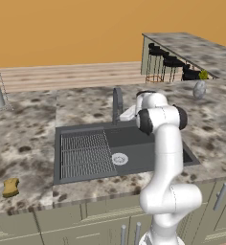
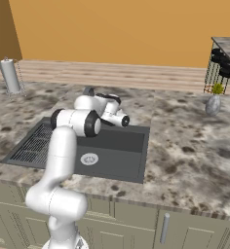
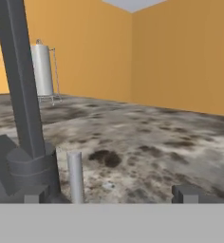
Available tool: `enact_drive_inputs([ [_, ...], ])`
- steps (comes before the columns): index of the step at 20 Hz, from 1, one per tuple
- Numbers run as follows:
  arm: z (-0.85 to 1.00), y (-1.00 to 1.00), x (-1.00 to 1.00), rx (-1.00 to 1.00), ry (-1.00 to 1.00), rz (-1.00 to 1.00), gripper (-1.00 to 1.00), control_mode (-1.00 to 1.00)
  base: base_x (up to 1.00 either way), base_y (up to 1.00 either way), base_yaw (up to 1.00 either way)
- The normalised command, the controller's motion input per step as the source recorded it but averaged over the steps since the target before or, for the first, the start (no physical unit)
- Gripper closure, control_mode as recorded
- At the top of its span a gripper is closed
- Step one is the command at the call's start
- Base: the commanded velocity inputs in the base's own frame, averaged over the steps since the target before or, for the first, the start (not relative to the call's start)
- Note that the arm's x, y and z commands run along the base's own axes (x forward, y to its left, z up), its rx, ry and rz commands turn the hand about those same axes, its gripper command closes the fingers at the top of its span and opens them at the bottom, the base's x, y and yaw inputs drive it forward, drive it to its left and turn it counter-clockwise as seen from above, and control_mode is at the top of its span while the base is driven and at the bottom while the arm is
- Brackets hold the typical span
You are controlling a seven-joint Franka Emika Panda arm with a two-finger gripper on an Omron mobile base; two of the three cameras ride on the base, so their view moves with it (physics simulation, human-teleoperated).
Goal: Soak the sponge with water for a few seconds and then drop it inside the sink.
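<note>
The speckled worktop [image 1: 28, 129] carries the dark sink [image 1: 134, 143], the arm's gripper [image 3: 111, 195] sits at the faucet [image 3: 23, 95] with jaws spread wide and empty, and the sponge [image 1: 10, 187] lies on the worktop's front left, well apart.

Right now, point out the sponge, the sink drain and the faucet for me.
sponge [image 1: 10, 187], left base view, middle of its yellow top.
sink drain [image 1: 119, 159], left base view, centre of the round white disc.
faucet [image 3: 20, 85], hand view, midway up its dark upright neck.
</note>
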Motion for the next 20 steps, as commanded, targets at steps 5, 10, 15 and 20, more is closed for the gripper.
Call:
enact_drive_inputs([
  [5, -0.24, 0.0, 0.38, 0.0, 0.0, 0.0, -1.0, -1.0, 0.0, 0.0, 0.0],
  [10, -0.16, -0.05, 0.3, 0.0, 0.0, -0.02, -1.0, -1.0, 0.0, 0.0, 0.0],
  [15, -0.26, -0.12, 0.16, 0.0, 0.0, -0.1, -1.0, -1.0, 0.0, 0.0, 0.0],
  [20, -0.34, -0.02, 0.09, 0.0, 0.0, -0.13, -1.0, -1.0, 0.0, 0.0, 0.0],
])
